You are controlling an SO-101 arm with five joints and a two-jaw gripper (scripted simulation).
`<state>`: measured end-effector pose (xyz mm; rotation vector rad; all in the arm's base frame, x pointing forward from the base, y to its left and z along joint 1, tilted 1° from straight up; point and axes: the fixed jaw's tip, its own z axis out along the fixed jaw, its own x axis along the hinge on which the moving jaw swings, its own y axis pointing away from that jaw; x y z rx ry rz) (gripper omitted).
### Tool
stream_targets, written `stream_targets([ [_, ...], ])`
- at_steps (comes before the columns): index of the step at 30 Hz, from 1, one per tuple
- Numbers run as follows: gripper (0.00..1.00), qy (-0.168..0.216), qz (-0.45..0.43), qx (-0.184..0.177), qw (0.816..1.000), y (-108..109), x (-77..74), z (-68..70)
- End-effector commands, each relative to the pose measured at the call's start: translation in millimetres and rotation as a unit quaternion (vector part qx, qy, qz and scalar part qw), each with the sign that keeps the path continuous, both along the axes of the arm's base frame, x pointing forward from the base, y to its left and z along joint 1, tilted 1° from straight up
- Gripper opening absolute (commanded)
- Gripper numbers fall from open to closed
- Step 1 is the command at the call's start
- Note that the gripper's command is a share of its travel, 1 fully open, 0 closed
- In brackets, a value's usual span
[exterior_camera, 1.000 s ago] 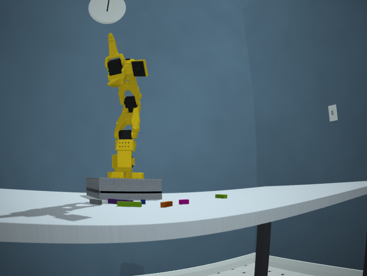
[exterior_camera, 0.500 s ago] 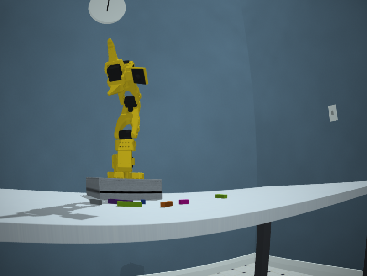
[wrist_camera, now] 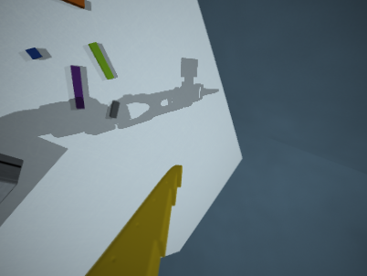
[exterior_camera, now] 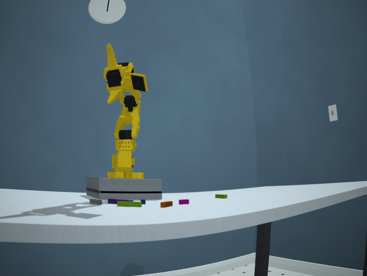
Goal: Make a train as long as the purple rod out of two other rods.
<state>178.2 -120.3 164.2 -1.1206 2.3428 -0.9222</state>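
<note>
The purple rod [exterior_camera: 114, 201] [wrist_camera: 78, 84] lies flat on the white table [exterior_camera: 266, 199] [wrist_camera: 137, 151], just in front of the arm's base. Near it lie a grey rod [exterior_camera: 95, 201] [wrist_camera: 114, 109], a lime rod [exterior_camera: 129, 204] [wrist_camera: 101, 60] and a blue rod [exterior_camera: 143, 201] [wrist_camera: 33, 53]. Further right lie an orange rod [exterior_camera: 166, 204] [wrist_camera: 75, 2], a magenta rod [exterior_camera: 183, 201] and a second lime-coloured rod [exterior_camera: 221, 196]. All rods lie apart. My gripper [exterior_camera: 108, 74] is raised high above the base, wide open and empty. In the wrist view only one yellow finger [wrist_camera: 155, 228] shows.
The arm stands on a grey base block [exterior_camera: 123, 187] [wrist_camera: 9, 169] at the table's back. The table edge [wrist_camera: 230, 123] runs close to the right of the rods in the wrist view. A dark table leg [exterior_camera: 262, 246] stands below.
</note>
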Motion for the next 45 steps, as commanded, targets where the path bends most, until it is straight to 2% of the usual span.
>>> stream_targets([
  [1,1.0,0.006,0.001,0.003,1.0,1,-0.8,-2.5],
  [14,1.0,0.053,0.009,0.027,0.998,4,-6.2,-22.9],
  [16,1.0,0.053,0.009,0.027,0.998,4,-6.2,-22.9],
  [17,1.0,0.035,0.007,0.017,0.999,3,-4.0,-15.7],
  [31,1.0,0.066,0.015,0.03,0.997,4,-6.1,-31.8],
  [33,1.0,0.066,0.015,0.03,0.997,4,-6.1,-31.8],
  [34,1.0,0.058,0.013,0.027,0.998,4,-6.4,-26.9],
  [45,1.0,0.08,0.019,0.036,0.996,5,-8.1,-38.2],
])
